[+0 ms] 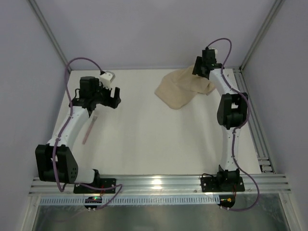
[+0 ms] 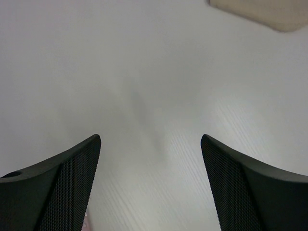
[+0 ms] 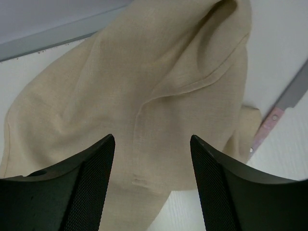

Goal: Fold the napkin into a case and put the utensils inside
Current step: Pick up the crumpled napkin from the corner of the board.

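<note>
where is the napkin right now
In the top view the napkin lies crumpled at the far right of the table, beside the right gripper; the right wrist view shows it right ahead of that gripper's open fingers.

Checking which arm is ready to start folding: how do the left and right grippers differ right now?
The left gripper hangs over bare table, while the right gripper hangs over the crumpled napkin. The left gripper is on the table's left side; the right gripper is near the far right corner. Both have fingers open and hold nothing.
</note>
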`<state>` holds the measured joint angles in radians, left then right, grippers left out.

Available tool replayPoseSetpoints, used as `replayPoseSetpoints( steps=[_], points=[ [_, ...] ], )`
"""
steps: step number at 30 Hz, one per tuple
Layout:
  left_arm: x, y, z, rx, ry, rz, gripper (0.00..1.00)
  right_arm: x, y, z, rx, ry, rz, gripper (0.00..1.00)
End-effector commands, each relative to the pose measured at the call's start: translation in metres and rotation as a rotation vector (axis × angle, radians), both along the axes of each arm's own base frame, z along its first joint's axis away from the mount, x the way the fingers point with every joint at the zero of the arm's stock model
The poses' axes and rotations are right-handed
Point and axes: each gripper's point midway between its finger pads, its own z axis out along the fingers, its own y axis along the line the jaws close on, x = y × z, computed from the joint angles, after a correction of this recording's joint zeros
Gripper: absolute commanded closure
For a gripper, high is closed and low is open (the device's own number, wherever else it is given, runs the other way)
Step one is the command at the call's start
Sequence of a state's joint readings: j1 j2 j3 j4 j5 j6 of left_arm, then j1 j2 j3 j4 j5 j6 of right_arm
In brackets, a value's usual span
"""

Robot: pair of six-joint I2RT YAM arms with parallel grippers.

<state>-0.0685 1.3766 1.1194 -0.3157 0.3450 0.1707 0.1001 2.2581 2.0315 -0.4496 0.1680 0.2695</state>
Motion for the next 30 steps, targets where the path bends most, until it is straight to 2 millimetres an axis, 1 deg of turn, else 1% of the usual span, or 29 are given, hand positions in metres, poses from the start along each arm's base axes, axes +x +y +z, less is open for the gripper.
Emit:
replayPoseSetpoints(
  steps=[1, 2, 3, 4, 6, 8, 9, 11, 13, 14, 15, 17, 18, 21, 22, 23, 24, 27, 28, 29, 30],
  points=[
    [-0.036, 0.006, -0.041, 0.074, 0.207, -0.004, 0.13, 0.004, 0.023, -0.008, -0.005, 0.065, 0.044, 0.32],
    [-0.038, 0.005, -0.042, 0.068, 0.216, -0.008, 0.13, 0.006, 0.025, -0.013, -0.023, 0.071, 0.039, 0.32],
    [-0.039, 0.004, -0.043, 0.066, 0.224, -0.011, 0.13, 0.009, 0.027, -0.014, -0.031, 0.071, 0.036, 0.32],
    [-0.040, 0.004, -0.044, 0.064, 0.228, -0.012, 0.13, 0.006, 0.026, -0.033, -0.044, 0.115, 0.032, 0.32],
    [-0.041, 0.004, -0.047, 0.065, 0.244, -0.010, 0.13, 0.002, 0.031, -0.046, -0.069, 0.148, 0.036, 0.32],
    [-0.042, 0.005, -0.049, 0.069, 0.256, -0.007, 0.13, -0.008, 0.035, -0.065, -0.109, 0.210, 0.060, 0.32],
    [-0.042, 0.006, -0.050, 0.072, 0.260, -0.004, 0.13, -0.013, 0.040, -0.070, -0.125, 0.230, 0.061, 0.32],
    [-0.042, 0.006, -0.051, 0.073, 0.264, -0.001, 0.13, -0.021, 0.043, -0.082, -0.126, 0.272, 0.076, 0.33],
    [-0.041, 0.006, -0.051, 0.069, 0.266, 0.005, 0.13, -0.025, 0.043, -0.085, -0.127, 0.288, 0.068, 0.34],
    [-0.042, 0.006, -0.052, 0.070, 0.272, 0.005, 0.13, -0.027, 0.040, -0.087, -0.130, 0.297, 0.061, 0.35],
    [-0.043, 0.006, -0.051, 0.067, 0.272, 0.005, 0.13, -0.028, 0.040, -0.088, -0.128, 0.299, 0.056, 0.44],
    [-0.044, 0.006, -0.050, 0.067, 0.272, 0.005, 0.13, -0.028, 0.038, -0.089, -0.124, 0.303, 0.049, 0.51],
    [-0.044, 0.006, -0.048, 0.070, 0.266, 0.004, 0.13, -0.028, 0.038, -0.088, -0.123, 0.303, 0.048, 0.59],
    [-0.045, 0.006, -0.045, 0.069, 0.256, 0.000, 0.13, -0.029, 0.038, -0.088, -0.119, 0.303, 0.047, 0.78],
    [-0.046, 0.005, -0.043, 0.069, 0.250, -0.006, 0.13, -0.029, 0.037, -0.087, -0.119, 0.301, 0.048, 0.89],
    [-0.047, 0.005, -0.043, 0.068, 0.254, -0.010, 0.13, -0.030, 0.037, -0.088, -0.119, 0.304, 0.051, 0.94],
    [-0.048, 0.005, -0.042, 0.068, 0.255, -0.013, 0.13, -0.029, 0.038, -0.084, -0.117, 0.294, 0.051, 0.96],
    [-0.050, 0.006, -0.043, 0.076, 0.265, -0.018, 0.13, -0.031, 0.036, -0.082, -0.125, 0.288, 0.053, 0.96],
    [-0.051, 0.006, -0.043, 0.079, 0.265, -0.018, 0.13, -0.031, 0.036, -0.072, -0.128, 0.271, 0.057, 0.96],
    [-0.051, 0.006, -0.041, 0.081, 0.260, -0.020, 0.13, -0.035, 0.035, -0.074, -0.132, 0.277, 0.061, 0.96],
    [-0.053, 0.006, -0.041, 0.083, 0.263, -0.021, 0.13, -0.034, 0.035, -0.067, -0.128, 0.260, 0.065, 0.96]
  ],
)
